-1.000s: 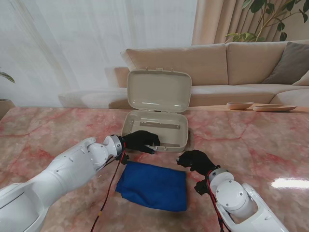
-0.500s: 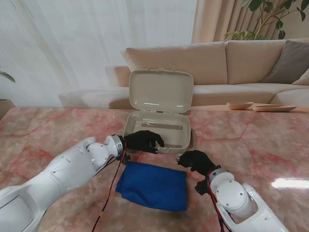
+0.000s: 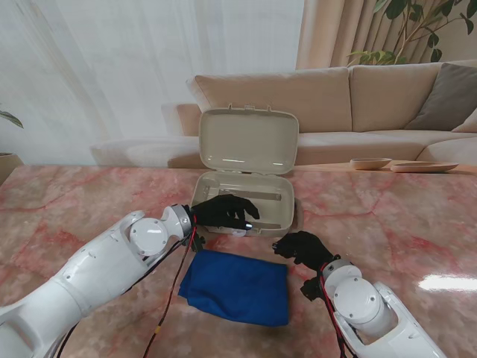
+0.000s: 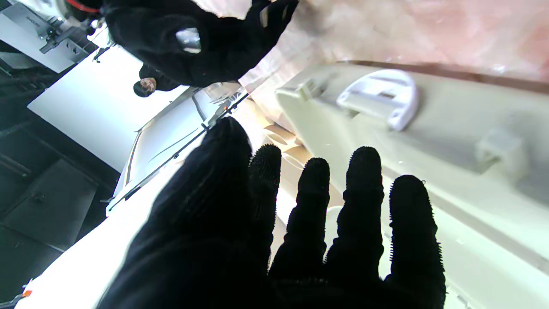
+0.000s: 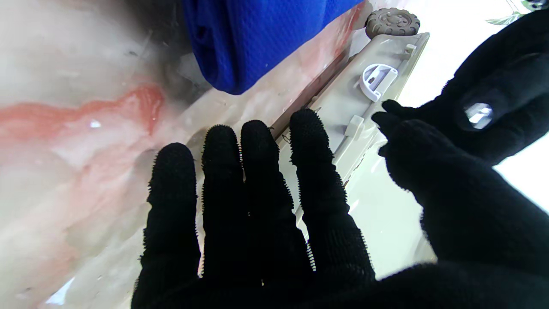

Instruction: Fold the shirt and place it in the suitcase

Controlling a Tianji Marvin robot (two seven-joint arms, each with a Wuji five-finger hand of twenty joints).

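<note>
Folded shirt (image 3: 235, 287) lay on tabletop (image 3: 387, 216); prob. soft, floppy — scoop under both edges. Left hand (image 3: 223, 212) and right hand (image 3: 299, 247) spread, empty, by suitcase (image 3: 246, 195).

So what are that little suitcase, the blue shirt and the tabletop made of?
The suitcase looks like hard beige plastic: smooth moulded shell, soft sheen. The shirt seems a blue knit sports mesh; the right wrist view shows tiny holes in its weave. The table looks like polished pink marble, veined and reflective, though possibly an imitation.

No readable text, label, brand, number or sign anywhere in the three views.
</note>
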